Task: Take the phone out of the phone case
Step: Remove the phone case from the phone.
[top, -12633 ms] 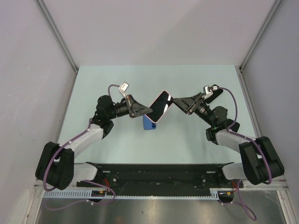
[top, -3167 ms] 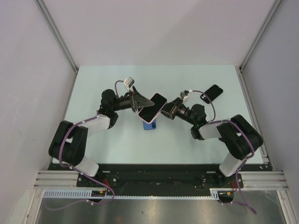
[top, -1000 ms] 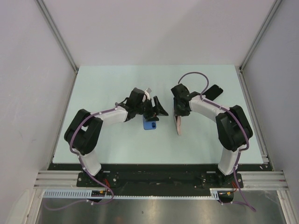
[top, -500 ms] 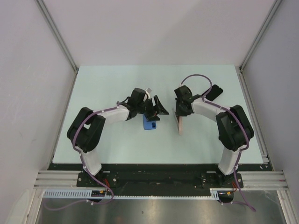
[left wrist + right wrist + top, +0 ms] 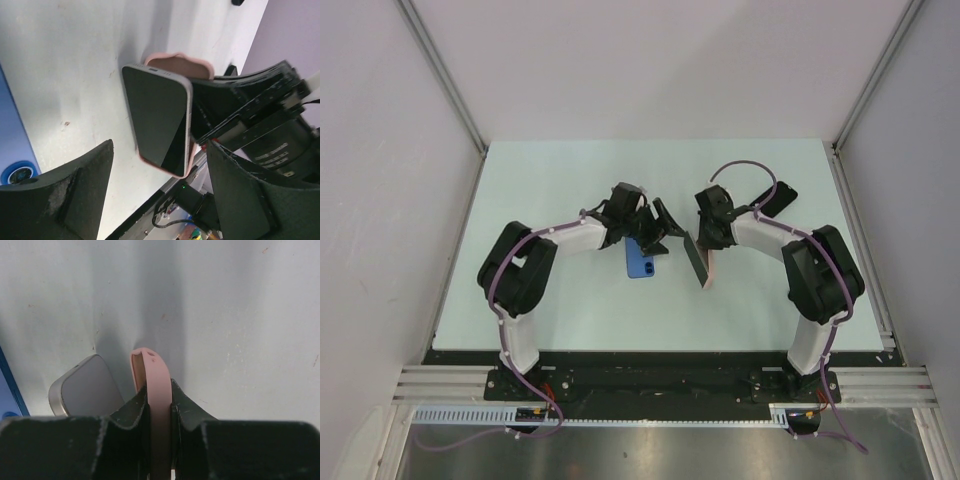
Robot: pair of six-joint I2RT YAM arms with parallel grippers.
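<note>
phone half out of its case, left jaws open beside it

the right jaws are pinched shut on the back edge of the pink case [image 5: 150, 367], holding it up on its edge over the desk [image 5: 540, 190]. the case's long axis runs from those jaws toward the near side of the desk. the phone [image 5: 157, 120] is only partly in it. one end has swung clear of the case wall, with a plain gap between the two in the right wrist view. the other end looks seated in the pink rim, though i cannot tell how firmly.

the phone leans out to the left, its dark screen facing the left jaws. those jaws stand wide open and hold nothing. they are the nearer pair to the loose end, and in their own view the phone sits just ahead, between the two sides, with neither touching it.

my read is that the phone will come out of the case and end up flat on the desk, with the left jaws still open.

a blue phone or case [image 5: 640, 263], i cannot tell which, lies flat on the desk near the left jaws.
</note>
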